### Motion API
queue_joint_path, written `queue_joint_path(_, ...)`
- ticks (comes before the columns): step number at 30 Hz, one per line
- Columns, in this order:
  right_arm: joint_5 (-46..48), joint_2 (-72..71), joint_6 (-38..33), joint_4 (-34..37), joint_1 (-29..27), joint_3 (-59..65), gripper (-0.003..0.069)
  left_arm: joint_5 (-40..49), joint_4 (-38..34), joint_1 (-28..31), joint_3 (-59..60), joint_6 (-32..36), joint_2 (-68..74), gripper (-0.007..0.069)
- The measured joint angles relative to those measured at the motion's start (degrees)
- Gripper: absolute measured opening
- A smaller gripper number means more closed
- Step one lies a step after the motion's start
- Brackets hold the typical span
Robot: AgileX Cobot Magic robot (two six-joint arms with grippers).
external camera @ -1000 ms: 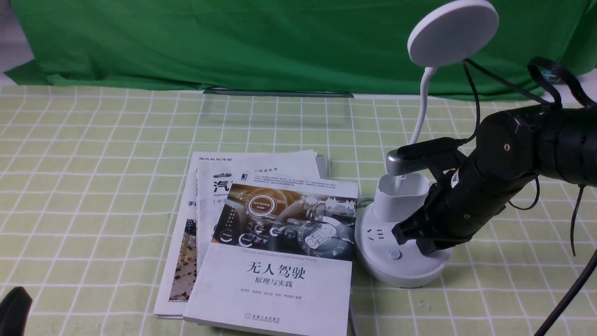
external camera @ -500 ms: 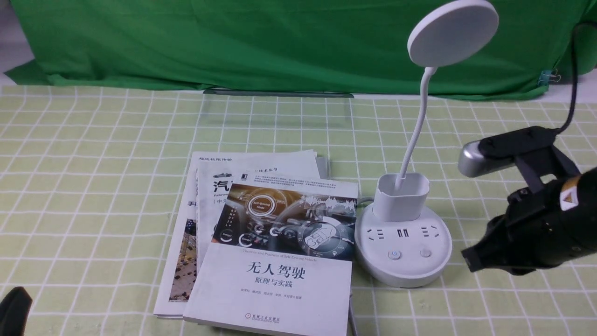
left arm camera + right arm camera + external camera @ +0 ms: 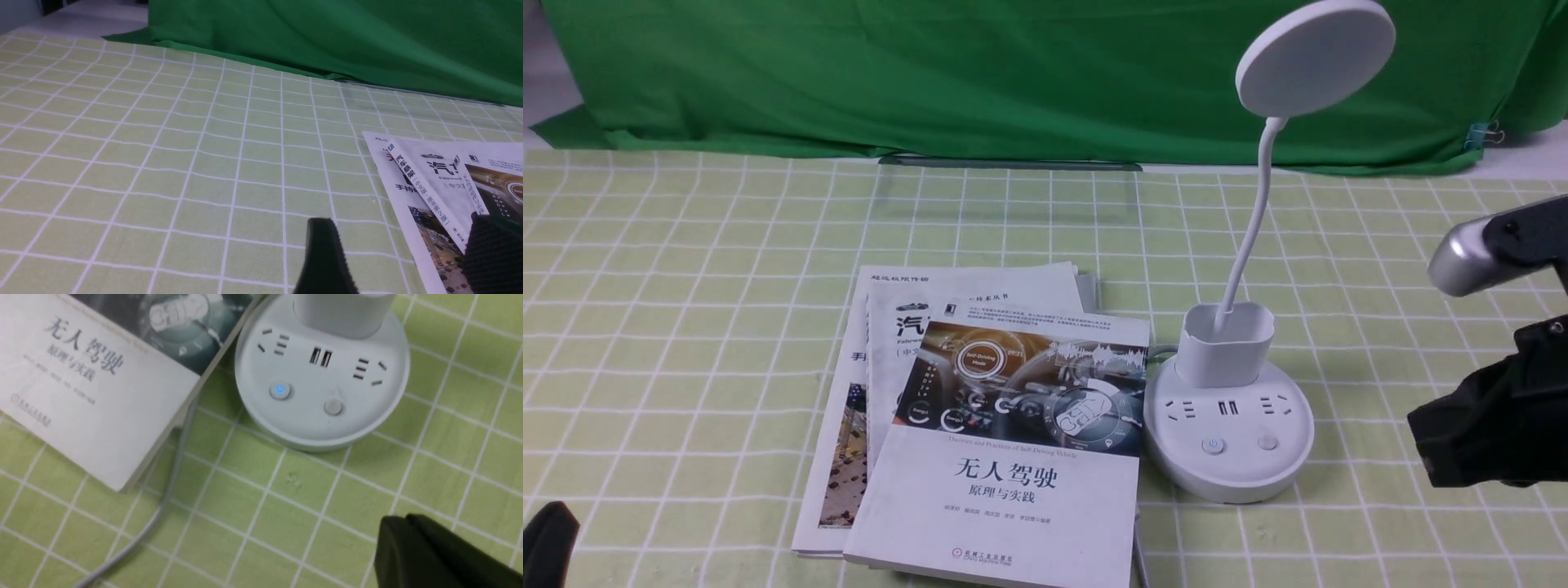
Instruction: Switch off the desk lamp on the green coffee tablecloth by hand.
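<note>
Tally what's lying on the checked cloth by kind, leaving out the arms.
Books: 3, overlapping in a loose stack
Desk lamp: 1
Clear flat panel: 1, near the backdrop
Total: 5

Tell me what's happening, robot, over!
Left gripper open, near books. Right gripper shut, right of desk lamp, not touching. Lamp head shows no glow; one button lit blue. Nothing over buttons.
</note>
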Motion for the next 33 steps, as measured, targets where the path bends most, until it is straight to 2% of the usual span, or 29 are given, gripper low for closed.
queue_joint_path(4,-3.7,-5.8,-0.3,-0.4,-1.3,3.7,0.0041,0.0,0.0,0.0,0.0,0.0,0.0,0.0410)
queue_joint_path(9,-11.2,-17.8,-0.6,-1.1,-6.7,14.7,0.0041,0.0,0.0,0.0,0.0,0.0,0.0,0.0410)
queue_joint_path(13,-20.7,-34.3,-0.6,-1.7,-13.6,31.0,0.0041,0.0,0.0,0.0,0.0,0.0,0.0,0.0410)
queue_joint_path(18,-27.4,-49.5,-0.7,-1.9,-17.7,43.8,0.0041,0.0,0.0,0.0,0.0,0.0,0.0,0.0410)
queue_joint_path(23,-27.6,-58.3,-0.7,-1.9,-18.7,48.1,0.0041,0.0,0.0,0.0,0.0,0.0,0.0,0.0410)
queue_joint_path(33,-24.8,-58.8,-0.7,-1.9,-18.7,48.4,0.0046,-0.1,0.0,0.0,0.0,0.0,0.0,0.0410)
